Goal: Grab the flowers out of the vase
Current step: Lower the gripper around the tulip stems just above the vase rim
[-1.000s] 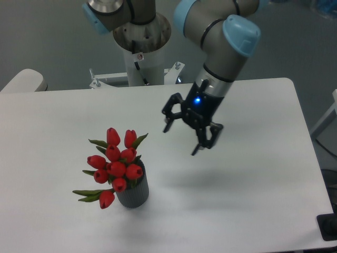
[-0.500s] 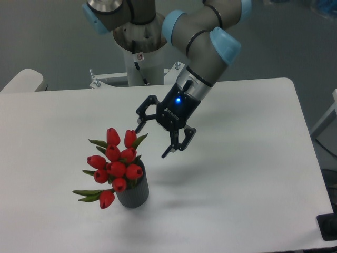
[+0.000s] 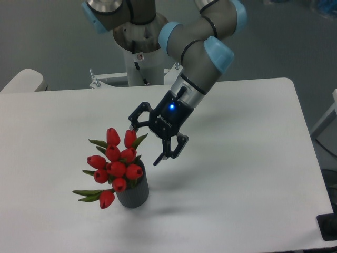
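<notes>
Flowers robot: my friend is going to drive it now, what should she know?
Gripper: jaws open, empty, in the air just right of the top tulips.
Flowers: in the vase, not gripped.
Vase: upright on the white table, near the front left.
Done: nothing lifted yet.
Left: bring the jaws around the bunch, close, lift it out of the vase.

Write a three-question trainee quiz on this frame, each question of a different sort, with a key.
1. True or false: the gripper has shut its fingers on the flowers.
2. The flowers stand in: A) a tray, B) the vase, C) the gripper.
3. Fill in: the tulip buds are ____ in colour.

Key: 1 false, it is open beside the bunch. 2 B. 3 red.
</notes>
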### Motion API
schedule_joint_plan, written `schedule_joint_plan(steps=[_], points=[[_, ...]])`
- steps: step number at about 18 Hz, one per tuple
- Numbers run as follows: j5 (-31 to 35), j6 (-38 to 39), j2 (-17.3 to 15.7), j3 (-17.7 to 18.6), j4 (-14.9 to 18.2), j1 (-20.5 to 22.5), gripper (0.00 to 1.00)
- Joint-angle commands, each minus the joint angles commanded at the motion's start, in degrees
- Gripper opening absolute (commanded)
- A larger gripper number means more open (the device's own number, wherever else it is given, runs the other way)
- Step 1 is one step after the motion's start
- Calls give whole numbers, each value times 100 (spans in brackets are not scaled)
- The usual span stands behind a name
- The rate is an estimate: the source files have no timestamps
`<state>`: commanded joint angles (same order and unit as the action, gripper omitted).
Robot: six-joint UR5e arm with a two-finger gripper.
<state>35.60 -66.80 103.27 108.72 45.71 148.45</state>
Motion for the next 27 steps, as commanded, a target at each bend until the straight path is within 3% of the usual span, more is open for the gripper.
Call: schedule_joint_plan(steps=[5, 14, 27], points=[[9, -9, 150, -53, -211, -44, 100], [9, -9, 413, -264, -255, -246, 100], [9, -9, 466, -264, -377, -439, 99]])
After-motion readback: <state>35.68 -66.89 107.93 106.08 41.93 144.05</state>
